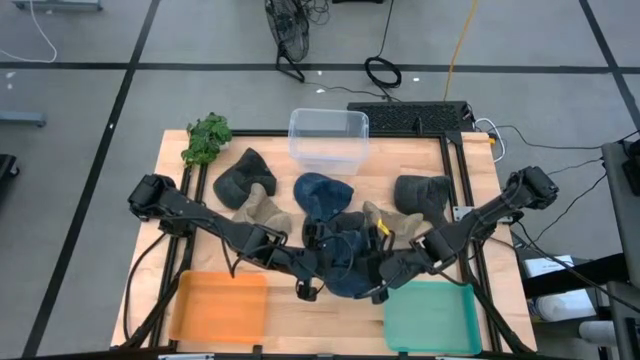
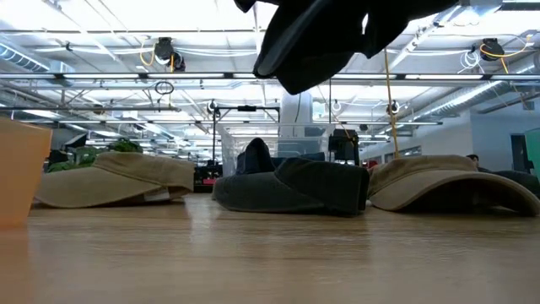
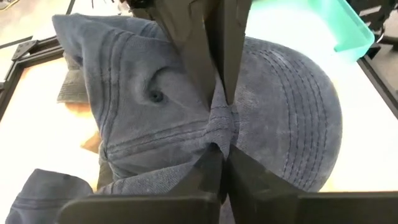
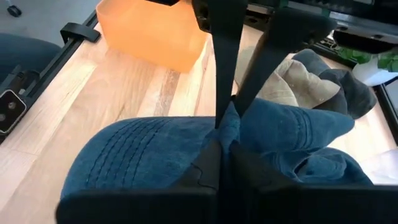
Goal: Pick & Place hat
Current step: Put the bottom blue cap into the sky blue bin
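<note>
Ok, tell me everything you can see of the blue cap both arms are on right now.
The blue cap is faded denim-like cloth with stitched panel seams, rows of brim stitching and a small eyelet. It sits crumpled between the orange tray and the green tray, at the table's front middle. The left tool and right tool are each shut on a pinched fold of its fabric. In the low view it hangs clear above the tabletop, off the other caps.

Wooden table [image 1: 470, 205] (pale) carries caps [image 1: 245, 180], bins [image 1: 218, 305] and a plant [image 1: 207, 138].
</note>
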